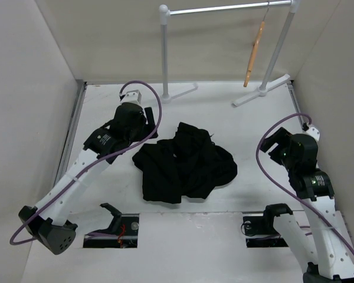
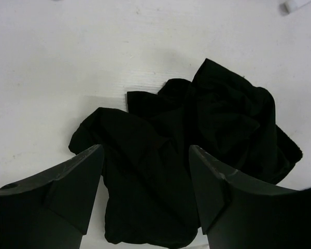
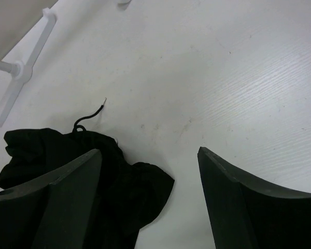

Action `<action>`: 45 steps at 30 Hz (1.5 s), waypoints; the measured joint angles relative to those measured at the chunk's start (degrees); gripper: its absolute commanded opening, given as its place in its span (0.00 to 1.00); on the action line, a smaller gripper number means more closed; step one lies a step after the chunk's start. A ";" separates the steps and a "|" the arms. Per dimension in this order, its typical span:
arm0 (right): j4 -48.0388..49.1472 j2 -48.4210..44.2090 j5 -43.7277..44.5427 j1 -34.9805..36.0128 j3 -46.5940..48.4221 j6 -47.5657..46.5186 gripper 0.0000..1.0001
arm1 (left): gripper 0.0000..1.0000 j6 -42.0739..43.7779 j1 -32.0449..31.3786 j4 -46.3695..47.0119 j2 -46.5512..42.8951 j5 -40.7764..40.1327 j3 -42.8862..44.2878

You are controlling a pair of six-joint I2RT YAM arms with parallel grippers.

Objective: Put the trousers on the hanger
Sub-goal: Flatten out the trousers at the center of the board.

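White table (image 1: 236, 118) between walls in overhead frame. Trousers (image 1: 183, 162) lie in a crumpled black heap at its centre; can't tell legs from waist, folds lost in black. Rack (image 1: 224, 9) at top, rail partly cut off. Hanger (image 1: 253, 54) hangs edge-on at upper right, hook hard to see. My left gripper (image 2: 145, 150): fingers apart, heap showing between them. My right gripper (image 3: 149, 151): fingers apart, bare table between them, heap at lower left. Thin cord (image 3: 90, 116) pokes out of the heap.

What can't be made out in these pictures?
Trousers: every view, bunched in a heap; folds hide where the legs run.
Hanger: top view only, seen edge-on, so its crossbar is hidden; hook too small.
Rack: top view, right post's top cut off by the upper edge.
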 measured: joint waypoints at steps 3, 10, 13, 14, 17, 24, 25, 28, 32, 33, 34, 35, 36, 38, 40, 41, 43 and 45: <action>0.00 -0.04 -0.76 -0.11 0.00 0.07 0.64 | 0.65 0.02 -1.07 0.24 0.85 0.11 -0.15; -0.59 0.02 -2.03 -0.13 0.00 0.15 0.03 | 0.10 0.35 -4.42 1.57 1.36 2.10 -2.84; -1.09 1.16 -2.60 0.72 0.02 0.39 0.04 | 0.16 1.33 -6.51 1.20 2.75 3.74 -3.87; -1.29 1.97 -2.86 1.55 0.02 0.48 0.09 | 0.25 1.55 -7.23 1.05 3.32 4.20 -4.13; -1.36 4.98 -3.65 6.10 -0.02 1.29 0.45 | 0.57 2.01 -10.10 0.59 5.07 4.81 -6.19; 1.07 12.72 -6.10 17.92 -3.96 3.45 0.78 | 0.67 1.73 -16.92 -1.40 9.01 4.96 -10.14; 1.88 14.45 -6.58 18.99 -4.15 3.61 0.78 | 0.65 1.73 -17.59 -1.33 9.90 4.94 -10.16; 4.66 19.45 -7.54 20.98 -4.79 4.46 0.72 | 0.56 1.70 -18.69 -1.27 12.50 4.70 -10.47; 9.07 23.32 -8.24 21.29 -6.64 5.53 0.62 | 0.28 1.40 -18.10 0.44 14.97 3.80 -13.44; 10.10 24.20 -8.44 20.92 -6.95 5.75 0.53 | 0.18 1.31 -17.62 0.76 15.47 3.61 -14.08; 11.10 25.16 -8.70 20.41 -7.10 5.92 0.43 | 0.12 1.25 -16.90 0.94 16.06 3.41 -14.53; 12.26 26.49 -8.98 19.78 -7.10 6.12 0.32 | 0.10 1.31 -15.98 1.07 16.52 3.28 -14.69; 13.31 27.85 -9.16 19.28 -7.10 6.10 0.23 | 0.08 1.33 -14.78 1.31 16.65 3.21 -14.69; 14.56 30.60 -9.33 18.64 -6.82 6.19 0.12 | 0.06 1.36 -11.32 1.90 15.91 3.02 -14.58; 14.69 32.00 -9.38 18.64 -5.92 6.08 0.09 | 0.04 1.38 -6.34 2.12 13.88 2.91 -13.97; 14.62 32.09 -9.46 18.64 -5.20 5.92 0.08 | 0.04 1.33 -3.02 2.03 12.39 2.97 -13.11; 14.32 31.69 -9.49 18.64 -2.25 5.49 0.07 | 0.04 0.85 4.61 1.62 9.27 3.19 -9.51; 14.23 30.77 -9.60 18.64 1.84 4.81 0.07 | 0.04 -0.46 11.87 1.70 6.32 3.43 -4.52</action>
